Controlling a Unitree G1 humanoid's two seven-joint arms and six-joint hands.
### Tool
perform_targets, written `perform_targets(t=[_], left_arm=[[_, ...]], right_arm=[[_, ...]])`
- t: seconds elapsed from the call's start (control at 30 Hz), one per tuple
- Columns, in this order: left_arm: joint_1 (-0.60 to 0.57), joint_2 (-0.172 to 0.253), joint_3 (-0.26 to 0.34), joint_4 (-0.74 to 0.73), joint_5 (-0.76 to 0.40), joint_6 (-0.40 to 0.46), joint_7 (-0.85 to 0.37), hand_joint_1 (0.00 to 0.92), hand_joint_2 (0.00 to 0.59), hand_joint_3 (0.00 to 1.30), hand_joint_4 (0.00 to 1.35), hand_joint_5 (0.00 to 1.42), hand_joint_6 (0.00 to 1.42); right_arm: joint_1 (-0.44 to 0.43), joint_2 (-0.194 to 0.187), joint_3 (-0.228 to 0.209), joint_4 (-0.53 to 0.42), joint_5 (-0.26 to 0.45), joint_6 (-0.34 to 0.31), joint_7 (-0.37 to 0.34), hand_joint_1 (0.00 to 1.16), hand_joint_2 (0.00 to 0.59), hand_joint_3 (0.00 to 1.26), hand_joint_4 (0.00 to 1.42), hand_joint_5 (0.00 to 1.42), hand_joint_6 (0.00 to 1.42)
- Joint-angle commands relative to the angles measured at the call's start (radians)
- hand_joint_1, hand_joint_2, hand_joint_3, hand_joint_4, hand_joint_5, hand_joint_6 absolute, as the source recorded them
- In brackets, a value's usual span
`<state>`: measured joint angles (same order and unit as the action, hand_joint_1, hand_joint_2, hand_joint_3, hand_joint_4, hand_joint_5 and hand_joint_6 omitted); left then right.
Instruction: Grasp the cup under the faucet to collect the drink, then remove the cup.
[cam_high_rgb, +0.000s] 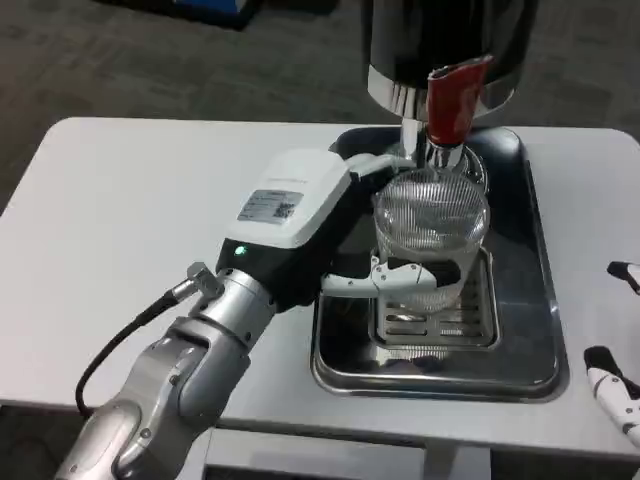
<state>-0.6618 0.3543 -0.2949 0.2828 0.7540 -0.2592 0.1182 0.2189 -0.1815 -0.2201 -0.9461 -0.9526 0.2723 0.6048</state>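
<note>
Currently, your left hand (330, 225) is letting go of the ribbed clear cup (432, 235), fingers opening around its sides, and the cup is sitting beneath the red-handled faucet (452, 100) over the drip tray (530, 330) on the desk (130, 230). Your right hand (615, 385) is showing only fingertips at the frame edge; it is open and empty.

I'm looking down on a white rectangular table with rounded corners (120, 220), its matte top lit evenly with soft shadows. Beyond its far edge I see dark grey mottled carpet flooring (150, 60) filling the rest of the room. At the top edge, a bright blue piece of something (215, 10) sits on that carpet; I can't tell what.
</note>
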Motion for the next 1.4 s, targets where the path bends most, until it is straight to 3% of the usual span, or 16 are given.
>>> perform_targets(t=[0.03, 0.17, 0.4, 0.7, 1.0, 1.17, 1.4], left_arm=[[0.009, 0.013, -0.006, -0.011, 0.011, 0.01, 0.001, 0.159, 0.105, 0.23, 0.2, 0.38, 0.63], [0.007, 0.019, -0.002, -0.012, -0.004, 0.004, -0.014, 0.146, 0.102, 0.2, 0.16, 0.35, 0.55], [0.036, 0.03, 0.01, -0.077, -0.013, 0.003, -0.024, 0.135, 0.098, 0.17, 0.12, 0.33, 0.53], [0.127, 0.067, 0.069, -0.245, -0.055, 0.021, -0.064, 0.124, 0.102, 0.16, 0.11, 0.32, 0.52], [0.268, 0.105, 0.184, -0.454, -0.121, 0.037, -0.114, 0.132, 0.118, 0.24, 0.2, 0.4, 0.55], [0.346, 0.132, 0.294, -0.573, -0.204, 0.028, -0.133, 0.136, 0.129, 0.28, 0.28, 0.45, 0.58], [0.338, 0.148, 0.429, -0.653, -0.455, 0.018, -0.213, 0.06, 0.153, 0.35, 0.37, 0.48, 0.54]], right_arm=[[0.011, -0.011, -0.003, -0.001, 0.01, 0.006, -0.019, 0.34, 0.508, 0.07, 0.0, 0.0, 0.0], [0.013, -0.016, 0.001, 0.002, 0.011, 0.009, -0.023, 0.35, 0.508, 0.07, 0.0, 0.0, 0.0], [0.015, -0.018, 0.008, 0.002, 0.01, 0.016, -0.028, 0.35, 0.508, 0.08, 0.0, 0.0, 0.0], [0.025, -0.012, 0.02, -0.011, 0.007, 0.023, -0.03, 0.35, 0.508, 0.08, 0.0, 0.0, 0.0], [0.023, -0.016, 0.029, -0.016, 0.012, 0.032, -0.029, 0.35, 0.508, 0.09, 0.0, 0.0, 0.0], [0.012, -0.019, 0.027, -0.017, 0.013, 0.036, -0.034, 0.36, 0.508, 0.09, 0.0, 0.0, 0.0], [0.003, -0.021, 0.025, -0.015, 0.017, 0.041, -0.037, 0.36, 0.508, 0.09, 0.0, 0.0, 0.0]])
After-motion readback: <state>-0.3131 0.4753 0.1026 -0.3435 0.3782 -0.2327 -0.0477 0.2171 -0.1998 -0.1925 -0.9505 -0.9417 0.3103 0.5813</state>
